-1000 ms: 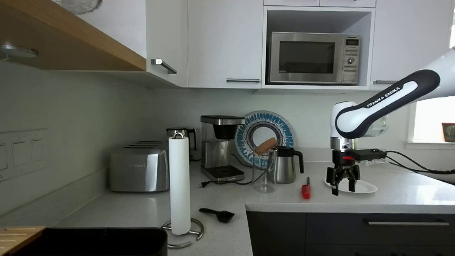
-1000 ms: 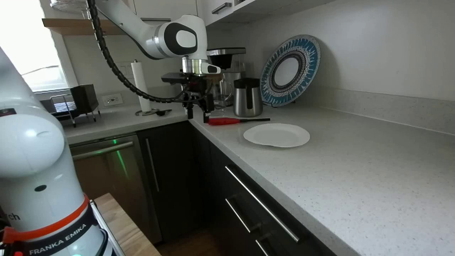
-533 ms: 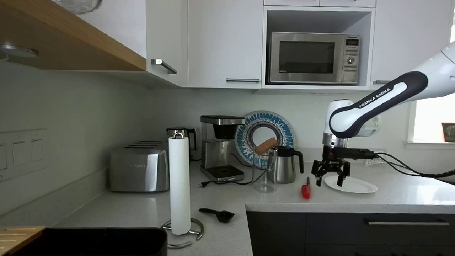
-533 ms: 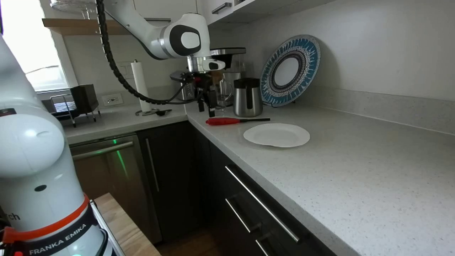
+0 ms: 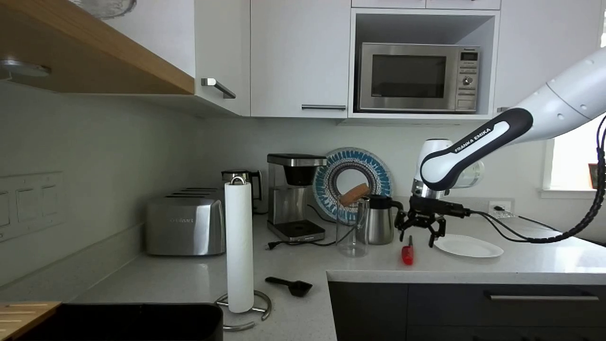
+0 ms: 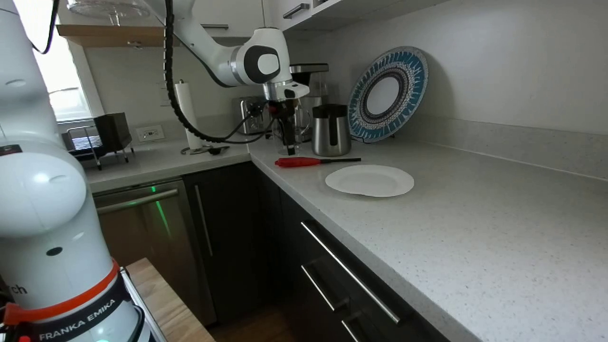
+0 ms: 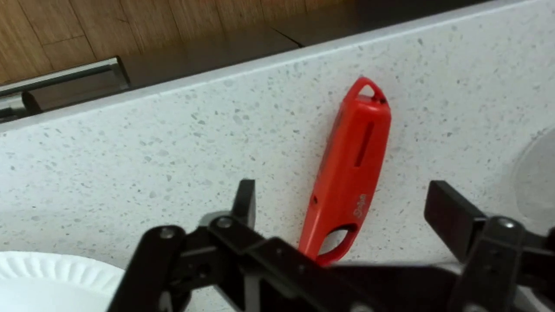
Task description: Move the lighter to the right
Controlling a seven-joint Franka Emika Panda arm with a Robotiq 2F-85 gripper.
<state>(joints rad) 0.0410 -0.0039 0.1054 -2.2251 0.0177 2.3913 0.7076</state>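
Gripper point(image 7: 347, 203) hangs over the counter point(image 7: 173, 143) with its fingers point(image 7: 451, 216) spread, pinching nothing; in the wrist view one stands to each side of the lighter point(image 7: 353, 164), apart from its body. The lighter lies flat below, loop end toward the counter's edge; its dark nozzle point(image 6: 341, 160), masked by the gripper in the wrist view, shows in an exterior view pointing in from that edge. I judge the step in hand to be lining up for the grasp, with lift and carry yet to do. The next move calls for a straight descent until the fingers flank the red handle, then a squeeze across its width; the handle sits a little aslant, so a slight wrist turn might seat it more squarely. Near one side is a glass vessel point(image 5: 352, 244), best kept off by the finger there. On the other side lies the white plate point(image 6: 369, 180), toward what I take to be the right, so the carry would likely pass over it or stop short. Farther back stand the steel kettle point(image 6: 331, 135) and the patterned round platter point(image 6: 387, 95), neither needing a touch
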